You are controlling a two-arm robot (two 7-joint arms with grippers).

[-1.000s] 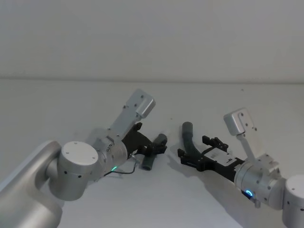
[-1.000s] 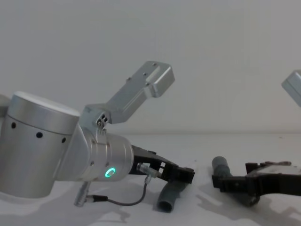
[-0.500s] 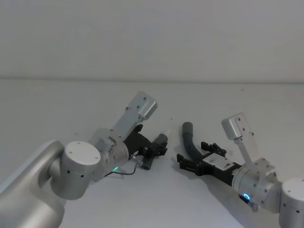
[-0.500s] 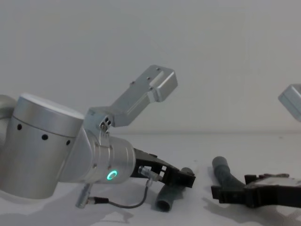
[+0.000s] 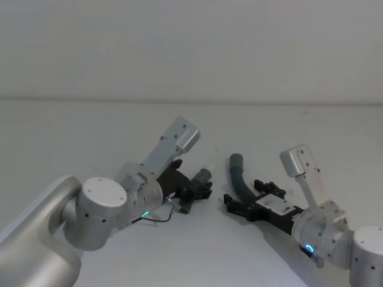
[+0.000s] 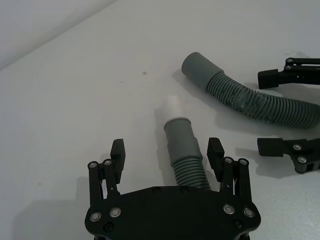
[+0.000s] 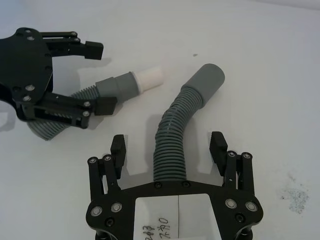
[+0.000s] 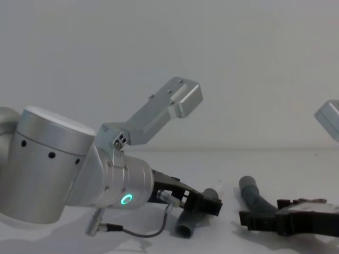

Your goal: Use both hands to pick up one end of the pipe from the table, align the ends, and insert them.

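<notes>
Two dark grey corrugated pieces of the pipe lie on the white table [image 5: 90, 131]. The left piece [image 6: 181, 145] has a grey cuff with a white tip [image 6: 173, 105]; in the head view this piece [image 5: 200, 179] points away from me. My left gripper [image 6: 166, 148] is open and low, with one finger on each side of the piece's corrugated part. The right piece [image 7: 172, 132] bends and ends in a wider hollow cuff [image 7: 206, 80]. My right gripper [image 7: 168, 143] is open and straddles its near end. In the head view the left gripper [image 5: 199, 190] and right gripper [image 5: 246, 196] sit side by side.
A thin grey cable [image 8: 135, 231] loops under the left wrist, close to the table. A pale wall [image 5: 191, 48] rises behind the table's far edge. Bare table surface lies beyond both cuffs and to either side of the arms.
The left gripper has edged down over its hose piece. The right gripper has drawn back and down a little, so more of the right hose shows ahead of it. Both hoses lie still.
</notes>
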